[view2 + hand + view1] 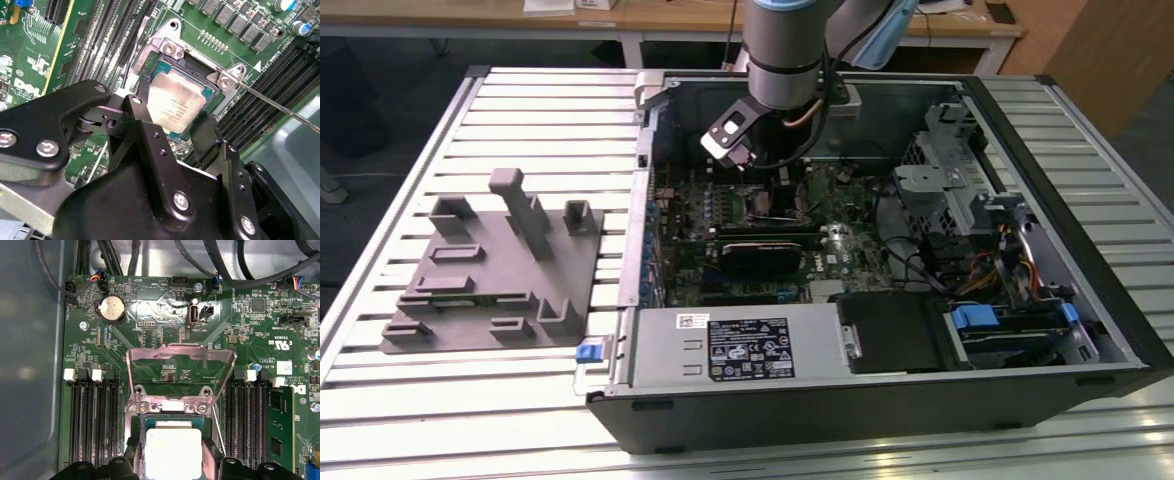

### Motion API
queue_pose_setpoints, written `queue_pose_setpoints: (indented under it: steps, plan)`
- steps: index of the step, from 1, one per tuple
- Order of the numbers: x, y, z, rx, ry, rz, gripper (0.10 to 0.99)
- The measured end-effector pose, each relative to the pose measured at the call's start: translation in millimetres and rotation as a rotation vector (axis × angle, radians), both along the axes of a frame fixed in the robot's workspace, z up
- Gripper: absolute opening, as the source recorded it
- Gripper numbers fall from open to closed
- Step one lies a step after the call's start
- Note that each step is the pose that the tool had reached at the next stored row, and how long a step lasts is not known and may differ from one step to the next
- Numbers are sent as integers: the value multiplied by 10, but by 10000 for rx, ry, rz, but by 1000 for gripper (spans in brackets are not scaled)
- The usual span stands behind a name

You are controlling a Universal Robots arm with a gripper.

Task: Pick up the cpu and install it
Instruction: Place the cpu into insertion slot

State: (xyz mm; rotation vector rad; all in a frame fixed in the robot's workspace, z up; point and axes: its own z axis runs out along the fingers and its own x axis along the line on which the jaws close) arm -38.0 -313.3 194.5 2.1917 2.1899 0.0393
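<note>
1. Cpu [177, 102]: flat square chip with a pale silver metal top, sitting in the open socket of the green motherboard [150, 315].
2. Claw [175, 114]: black, angular; its fingers [205, 132] are open at two opposite edges of the cpu.
3. Arm [783, 60]: grey cylinder, reaching steeply down into the case.
4. Load plate [180, 352]: thin bare-metal frame, hinged up behind the socket.
5. Computer case [854, 420]: black and open-sided, lying on the slatted metal table [494, 400]; it contains the motherboard, cables and drive bays.
6. Fixture [480, 280]: matte grey and blocky, on the table at the exterior view's left.
</note>
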Motion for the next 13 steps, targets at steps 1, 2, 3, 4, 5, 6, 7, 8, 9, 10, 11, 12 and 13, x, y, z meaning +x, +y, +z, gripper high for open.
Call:
queue_pose_setpoints:
  steps: [1,2,3,4,5,6,7,8,9,10,11,12,13]
  plan:
    - [-1,1,0,25,1,-4,604]
    - [-1,2,0,37,0,-6,604]
    - [0,2,-1,39,0,-8,604]
    - [0,2,-1,39,0,-8,604]
    - [0,1,0,37,1,-7,604]
    - [0,1,0,27,1,-6,604]
    - [0,1,0,9,0,-1,604]
    - [0,1,0,-31,1,27,604]
    - [0,1,2,-74,2,70,604]
    - [0,1,4,-93,2,109,604]
    - [0,0,8,-102,2,139,604]
    - [0,0,14,-104,2,158,604]
    - [0,1,24,-104,1,164,604]
